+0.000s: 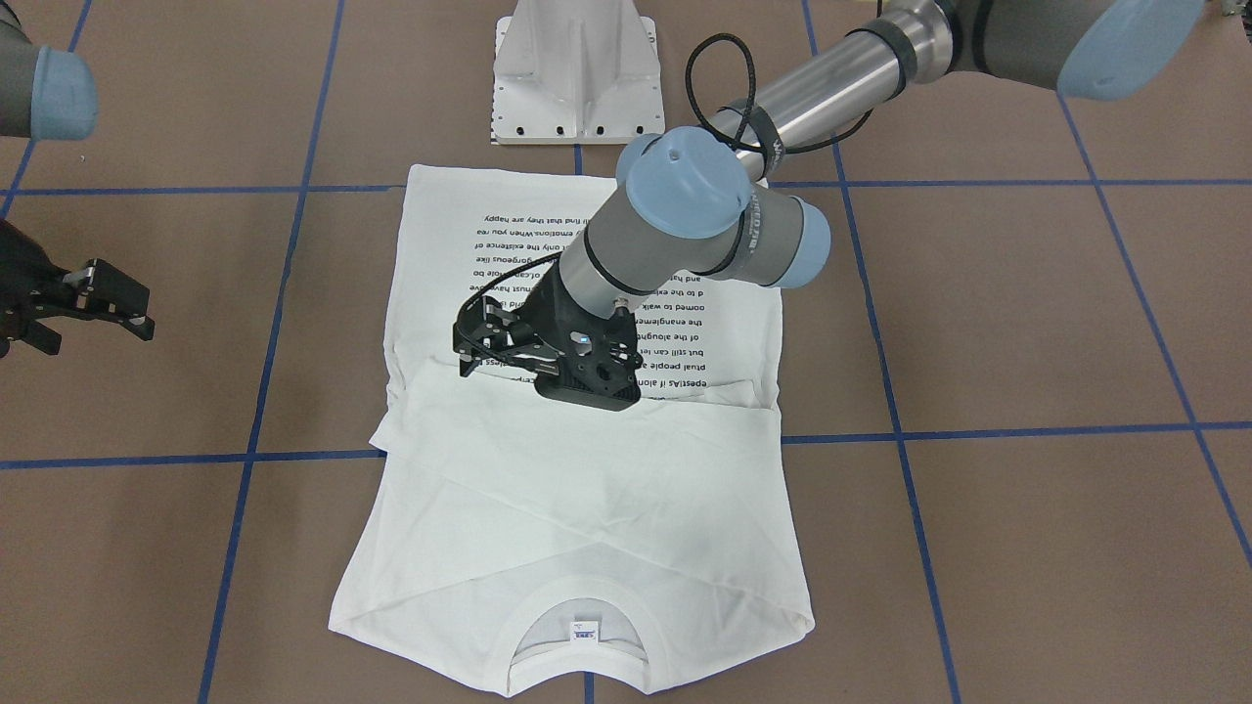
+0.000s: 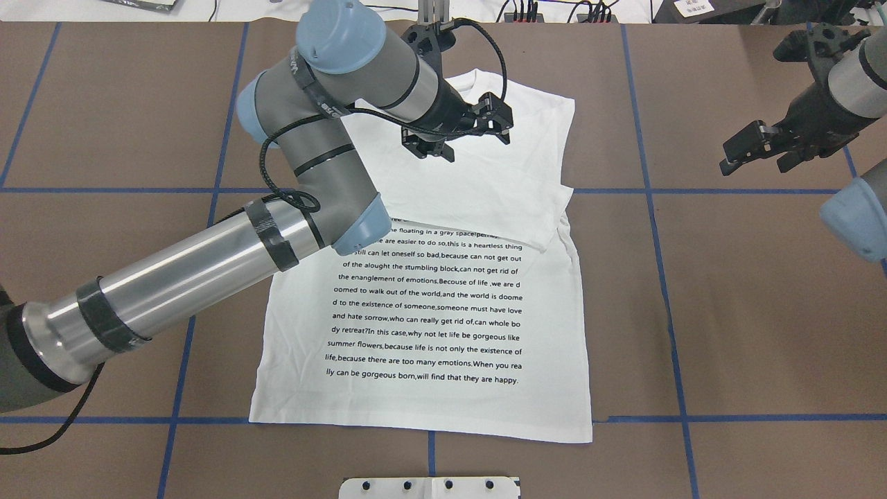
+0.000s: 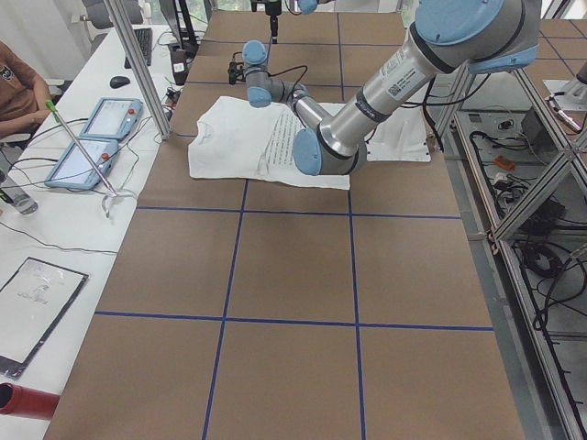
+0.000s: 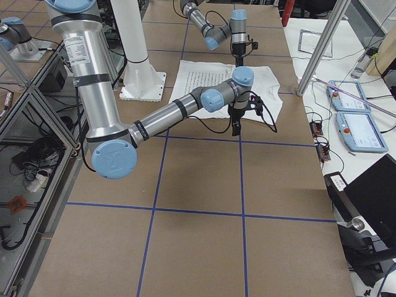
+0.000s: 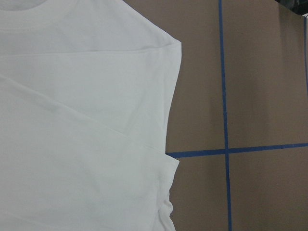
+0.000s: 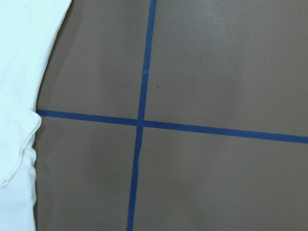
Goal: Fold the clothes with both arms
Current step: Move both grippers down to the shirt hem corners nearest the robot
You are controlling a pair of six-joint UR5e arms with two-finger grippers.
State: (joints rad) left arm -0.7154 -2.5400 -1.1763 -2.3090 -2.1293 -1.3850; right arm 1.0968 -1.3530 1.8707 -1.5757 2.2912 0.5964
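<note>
Lying flat on the brown table [image 2: 727,312], print up, the white T-shirt [image 2: 429,409] has both sleeves folded across its chest. The left gripper [image 2: 466,138] hovers above them, jaws apart and empty. The right gripper [image 2: 759,161] hangs beside the shirt, jaws also apart. The next fold probably wants both pinching matching shoulder corners through every layer, then lifting evenly.

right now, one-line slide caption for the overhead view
Open left black gripper over the sleeve-folded white printed long-sleeved T-shirt; open right gripper clear of it.
</note>
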